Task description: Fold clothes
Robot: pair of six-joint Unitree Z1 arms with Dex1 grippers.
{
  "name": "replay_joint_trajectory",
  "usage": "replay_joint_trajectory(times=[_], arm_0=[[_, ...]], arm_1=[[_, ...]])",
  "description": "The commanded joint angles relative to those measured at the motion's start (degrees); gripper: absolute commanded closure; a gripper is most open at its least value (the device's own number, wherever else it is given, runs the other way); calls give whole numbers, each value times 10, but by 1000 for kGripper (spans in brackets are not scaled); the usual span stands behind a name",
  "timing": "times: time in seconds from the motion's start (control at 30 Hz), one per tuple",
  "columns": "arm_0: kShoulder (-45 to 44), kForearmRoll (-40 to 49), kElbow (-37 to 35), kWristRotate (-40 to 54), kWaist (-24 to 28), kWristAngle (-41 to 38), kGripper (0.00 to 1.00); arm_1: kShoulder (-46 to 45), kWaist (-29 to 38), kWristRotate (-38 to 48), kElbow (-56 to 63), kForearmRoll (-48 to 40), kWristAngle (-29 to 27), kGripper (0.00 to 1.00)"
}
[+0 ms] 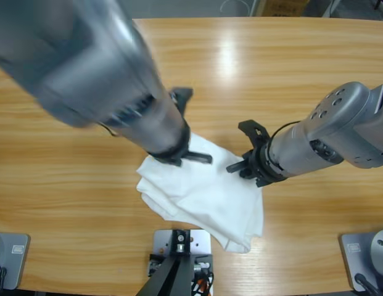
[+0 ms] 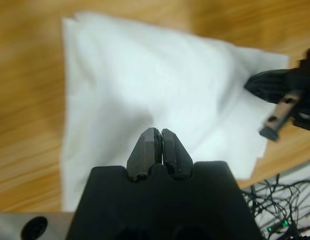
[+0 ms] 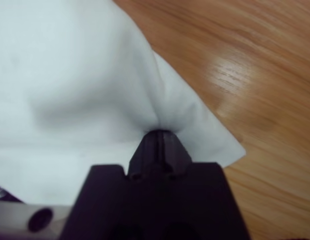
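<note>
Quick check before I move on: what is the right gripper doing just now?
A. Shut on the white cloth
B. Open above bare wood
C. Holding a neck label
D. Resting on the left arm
A: in the right wrist view the right gripper has its fingers closed together with the white T-shirt puckered into their tips.

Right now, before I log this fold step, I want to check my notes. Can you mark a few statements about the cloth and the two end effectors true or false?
1. The right end effector pinches a fold of the white T-shirt. True.
2. The left end effector is spread wide open. False: its jaws are closed together above the cloth.
3. The T-shirt lies spread flat with both sleeves out. False: it sits in a bunched, layered heap.
4. The T-shirt rests on the wooden table. True.
5. A second shirt lies at the table's far edge. False: only one shows.
</note>
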Motion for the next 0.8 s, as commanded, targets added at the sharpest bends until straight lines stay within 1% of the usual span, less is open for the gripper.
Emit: replay_joint_trajectory(times=[0.03,0.13,0.23,0.3,0.5,0.6,0.8], arm_0=[[49,-31,76,-68,-11,2,1000],[26,-101,165,-92,-11,1,1000],[13,-163,232,-101,-11,-2,1000],[4,-188,265,-116,-12,-6,1000],[-49,-194,329,-169,-40,-11,1000],[-68,-194,354,-177,-45,-11,1000],[-116,-191,358,-171,-44,-1,1000]], arm_1=[[36,-5,1,56,-7,9,1000],[35,-4,1,62,-10,10,1000],[32,-5,1,66,-12,11,1000],[30,-5,1,67,-12,11,1000],[36,-5,0,67,-13,11,1000],[40,-4,0,67,-14,12,1000],[39,-5,0,66,-11,11,1000]])
